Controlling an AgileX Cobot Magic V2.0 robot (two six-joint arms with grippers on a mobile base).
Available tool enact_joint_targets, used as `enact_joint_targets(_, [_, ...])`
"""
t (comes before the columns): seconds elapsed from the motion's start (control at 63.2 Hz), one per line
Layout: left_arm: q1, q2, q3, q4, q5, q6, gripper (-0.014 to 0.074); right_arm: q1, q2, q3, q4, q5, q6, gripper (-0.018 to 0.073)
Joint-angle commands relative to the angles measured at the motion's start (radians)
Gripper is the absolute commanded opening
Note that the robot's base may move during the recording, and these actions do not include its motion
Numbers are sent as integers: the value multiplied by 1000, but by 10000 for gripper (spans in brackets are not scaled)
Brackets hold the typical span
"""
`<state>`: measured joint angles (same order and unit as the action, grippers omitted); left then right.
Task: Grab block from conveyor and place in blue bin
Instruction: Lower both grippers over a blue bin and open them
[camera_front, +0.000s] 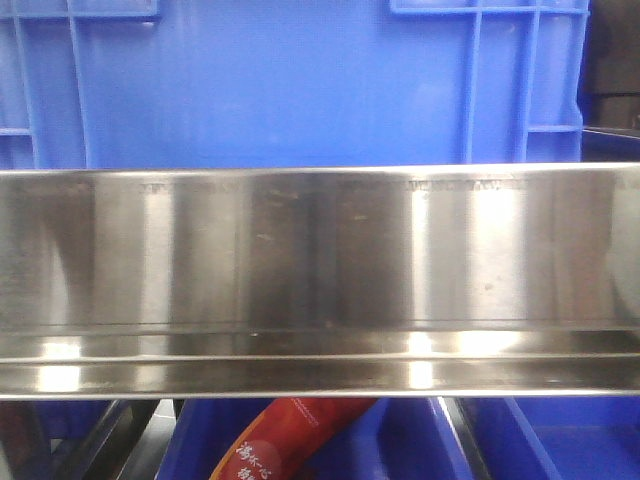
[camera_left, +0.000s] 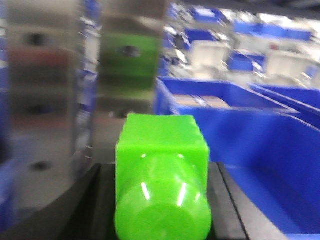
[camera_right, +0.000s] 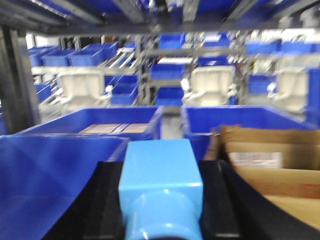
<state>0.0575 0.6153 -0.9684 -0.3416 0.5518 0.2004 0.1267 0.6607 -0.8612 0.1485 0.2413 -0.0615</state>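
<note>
Nearest in the left wrist view, the left gripper (camera_left: 160, 167) is clamped on a green block (camera_left: 162, 150). Its dark fingers (camera_left: 97, 195) press in from either side, and the block's rounded end faces the camera. Nothing lies under the block, so I judge it is being carried, not resting (the soft blur would suit an arm on the move, though that is only a guess). Just to its right and lower down opens a blue bin (camera_left: 270, 165). The block hangs beside the bin's near wall, and I cannot tell whether it is over the opening. A brushed steel panel (camera_left: 50, 100) stands to the left and throws back a green reflection.

The right wrist view shows the same arrangement. The right gripper (camera_right: 162, 165) is closed around a light blue block (camera_right: 161, 180), with a left-hand bin (camera_right: 55, 170) low on one side and a cardboard box (camera_right: 270, 165) on the other. Farther off there is racking (camera_right: 165, 60) loaded with blue and white containers.

In the front view a steel rail (camera_front: 320, 260) fills the middle. A blue crate (camera_front: 300, 80) stands behind it, and a red packet (camera_front: 290, 440) lies in a tub below. The conveyor is not in view anywhere.

Both blocks look already picked, so what remains is the drop. Each block should hang clear over a bin's mouth before the jaws let go, or it may catch the rim.
</note>
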Motion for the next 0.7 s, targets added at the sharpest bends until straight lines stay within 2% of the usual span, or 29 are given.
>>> enact_joint_targets(0.0, [0, 62, -61, -158, 34, 93, -111, 51, 60, -46, 10, -9, -6, -162])
enact_joint_targets(0.063, [0, 101, -83, -229, 34, 95, -111, 110, 100, -69, 10, -16, -6, -162])
enact_joint_targets(0.142, [-16, 147, -111, -283, 45, 101, -111, 179, 154, -94, 10, -21, -6, -162])
enact_joint_targets(0.269, [-97, 218, -153, -298, 72, 145, -111, 281, 250, -130, 10, -73, -6, -162])
enact_joint_targets(0.348, [-174, 261, -184, -267, 66, 162, -111, 327, 304, -147, 10, -119, -6, -162])
enact_joint_targets(0.443, [-296, 321, -223, -208, 34, 162, -111, 377, 365, -171, 10, -159, -6, -162])
enact_joint_targets(0.554, [-452, 406, -261, -88, -54, 162, -111, 420, 431, -203, 10, -163, -6, -162])
enact_joint_targets(0.68, [-561, 517, -298, -39, -155, 162, -111, 433, 494, -228, 10, -166, -6, -162])
